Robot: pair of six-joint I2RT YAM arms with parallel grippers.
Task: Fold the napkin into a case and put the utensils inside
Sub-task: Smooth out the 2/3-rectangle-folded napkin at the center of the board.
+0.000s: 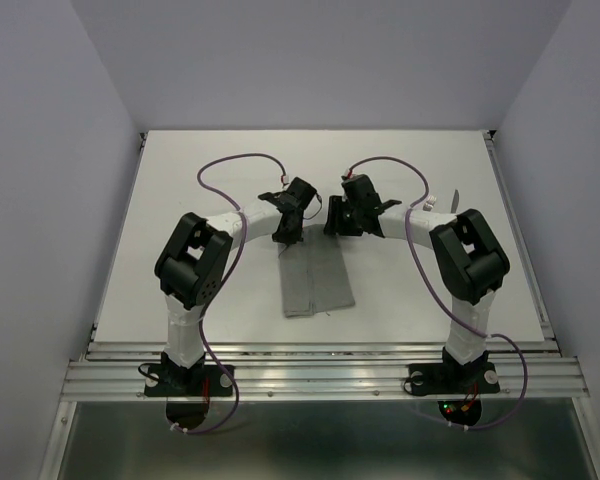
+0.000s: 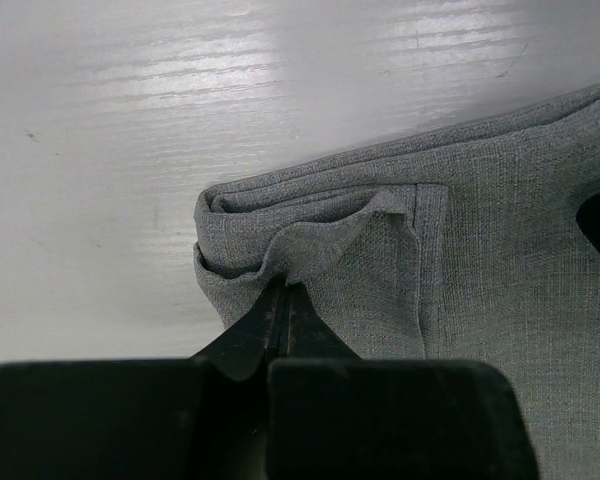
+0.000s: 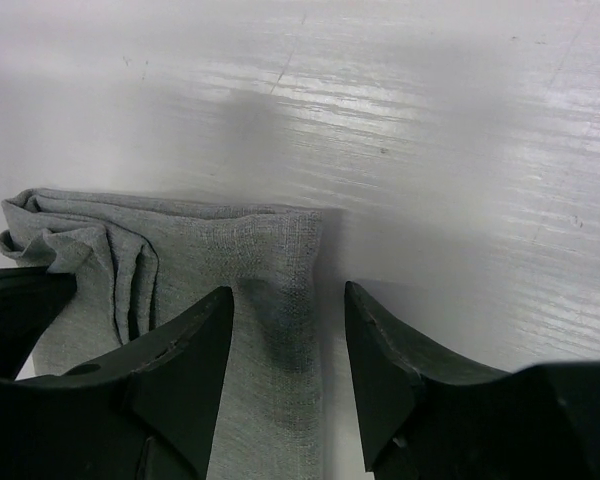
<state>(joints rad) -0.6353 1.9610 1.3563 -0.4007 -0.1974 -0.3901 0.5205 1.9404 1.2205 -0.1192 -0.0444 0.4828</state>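
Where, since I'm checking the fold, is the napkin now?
In the top view the napkin lies folded at the middle of the table; the left hand pinches its far-left corner and the open right hand straddles its right edge.

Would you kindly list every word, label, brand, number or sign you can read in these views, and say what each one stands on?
There is no readable text in any view.
The grey napkin: plain cloth, no tag or print showing.
The left hand and the right hand: bare black, no lettering.
The white table: no label or sign.
The arm bases: too small to tell whether they bear any marking.
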